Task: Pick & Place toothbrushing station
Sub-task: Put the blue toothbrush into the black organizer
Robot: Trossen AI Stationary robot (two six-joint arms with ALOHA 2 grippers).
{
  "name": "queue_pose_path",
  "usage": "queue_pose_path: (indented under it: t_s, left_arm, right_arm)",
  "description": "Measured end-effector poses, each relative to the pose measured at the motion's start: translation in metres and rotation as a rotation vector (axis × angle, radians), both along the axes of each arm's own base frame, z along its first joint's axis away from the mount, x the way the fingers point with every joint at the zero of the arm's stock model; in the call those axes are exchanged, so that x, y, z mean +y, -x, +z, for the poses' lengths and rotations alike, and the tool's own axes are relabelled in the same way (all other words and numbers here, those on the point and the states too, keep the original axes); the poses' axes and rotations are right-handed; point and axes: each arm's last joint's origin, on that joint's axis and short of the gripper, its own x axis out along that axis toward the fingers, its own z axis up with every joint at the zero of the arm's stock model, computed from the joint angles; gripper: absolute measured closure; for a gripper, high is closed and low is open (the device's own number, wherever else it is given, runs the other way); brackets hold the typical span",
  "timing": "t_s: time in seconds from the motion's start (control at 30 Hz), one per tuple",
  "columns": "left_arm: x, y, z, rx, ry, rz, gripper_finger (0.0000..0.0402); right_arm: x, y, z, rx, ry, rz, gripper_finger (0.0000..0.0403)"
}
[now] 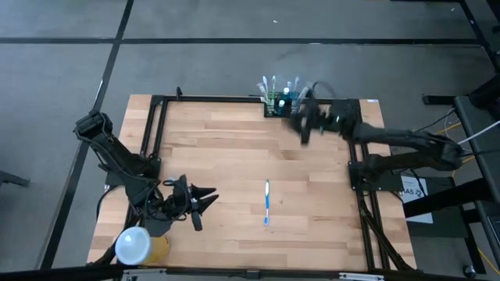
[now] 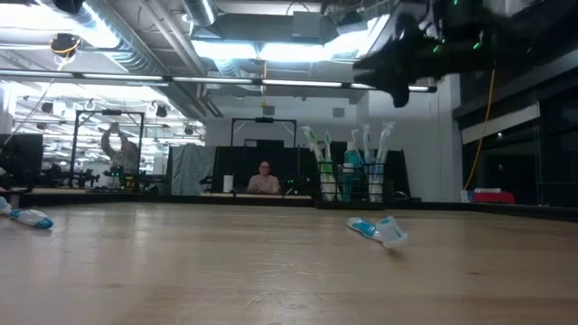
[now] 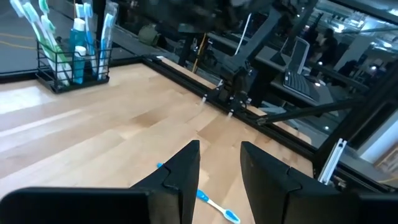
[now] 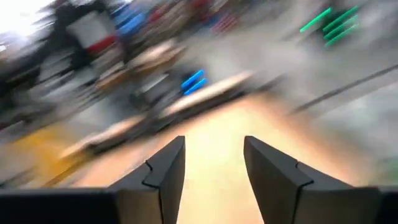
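While the right pincer (image 1: 303, 131) hangs spread and empty at one o'clock, just beside the toothbrushing station (image 1: 280, 101) at twelve on the bench (image 1: 234, 156), we'd probably descend squarely; left pincer (image 1: 205, 200) idles parted.

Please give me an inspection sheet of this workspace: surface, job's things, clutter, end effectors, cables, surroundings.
Surface: wooden table in a black frame.
Job's things: toothbrushing station upright at the far edge, brushes and tubes in it.
Clutter: loose toothbrush mid-table; yellow cylinder at the near left corner.
End effectors: left end effector open, empty, above the near left; right end effector open, empty, beside the station.
Cables: yellow cable off-table, right.
Surroundings: seated person far behind.
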Motion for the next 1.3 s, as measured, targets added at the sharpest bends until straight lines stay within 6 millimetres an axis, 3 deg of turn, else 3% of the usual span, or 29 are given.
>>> queue_pose_path:
  t_s: [0.1, 0.23, 0.37, 0.47, 0.67, 0.8, 1.0, 1.3]
  left_arm:
    - [-0.003, 0.004, 0.001, -0.009, -0.011, 0.003, 0.029]
    - [-0.008, 0.008, 0.007, -0.044, -0.012, 0.001, 0.029]
    - [-0.012, 0.009, 0.014, -0.076, -0.004, -0.004, 0.029]
    - [-0.012, 0.008, 0.019, -0.092, -0.012, -0.005, 0.029]
    - [-0.012, 0.006, 0.028, -0.123, -0.017, -0.005, 0.029]
    - [-0.014, 0.007, 0.032, -0.137, -0.013, -0.013, 0.029]
    - [-0.018, 0.008, 0.041, -0.134, -0.031, -0.026, 0.029]
    - [-0.019, 0.009, 0.046, -0.127, -0.06, 0.001, 0.029]
  right_arm:
    - [0.06, -0.008, -0.006, 0.113, -0.114, 0.271, 0.0244]
    - [0.129, -0.009, -0.008, 0.235, -0.134, 0.555, 0.0257]
    - [0.184, -0.015, 0.001, 0.34, 0.046, 0.799, 0.0268]
    - [0.213, -0.035, 0.008, 0.36, 0.248, 0.923, 0.0279]
    - [0.237, -0.096, -0.023, 0.575, 0.548, 1.112, 0.0298]
    - [0.238, -0.121, -0.049, 0.725, 0.735, 1.231, 0.0306]
    - [0.25, -0.131, -0.071, 0.708, 0.951, 1.376, 0.0311]
    - [0.251, -0.147, -0.091, 0.636, 1.115, 1.364, 0.0311]
